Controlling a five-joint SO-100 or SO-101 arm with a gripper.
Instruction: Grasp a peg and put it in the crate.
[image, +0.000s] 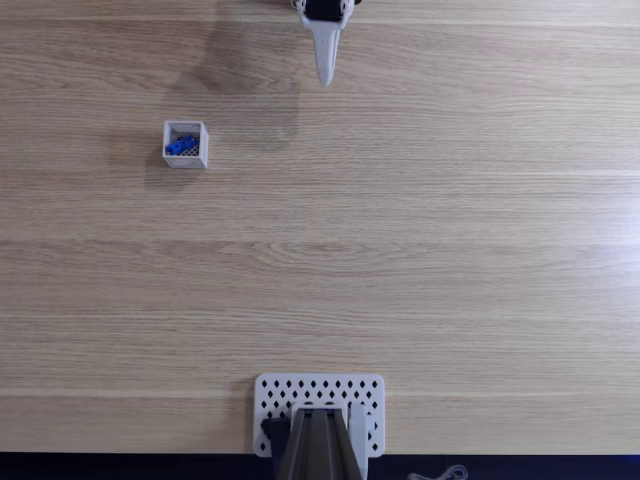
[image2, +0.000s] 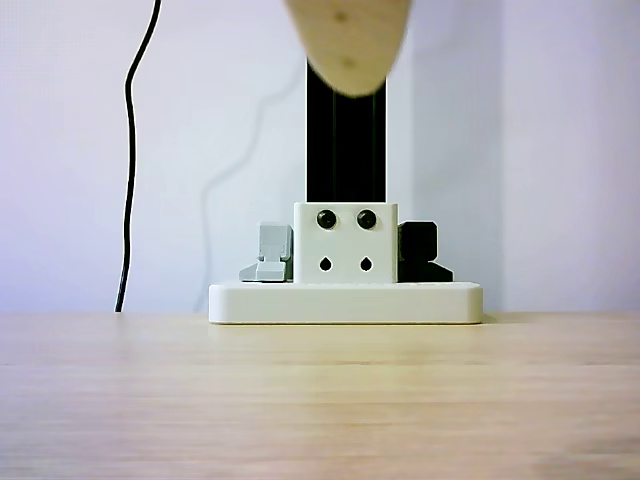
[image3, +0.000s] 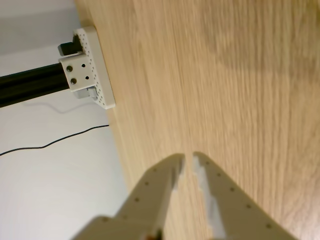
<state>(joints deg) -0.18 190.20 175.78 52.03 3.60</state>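
Crate (image: 186, 144) upright on wooden table (image: 420, 250), upper left in fixed view; blue peg (image: 182, 146) lies inside on mesh bottom. Gripper (image3: 189, 161) empty, fingers fully shut, above bare tabletop, well apart from crate.

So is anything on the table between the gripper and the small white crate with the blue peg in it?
Nothing visible. In the fixed view, only bare wooden table lies between the white gripper and the small white square crate; the bright blue plastic peg already sits inside.

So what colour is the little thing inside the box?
Bright blue. The peg lies inside the white crate, showing best in the fixed view.
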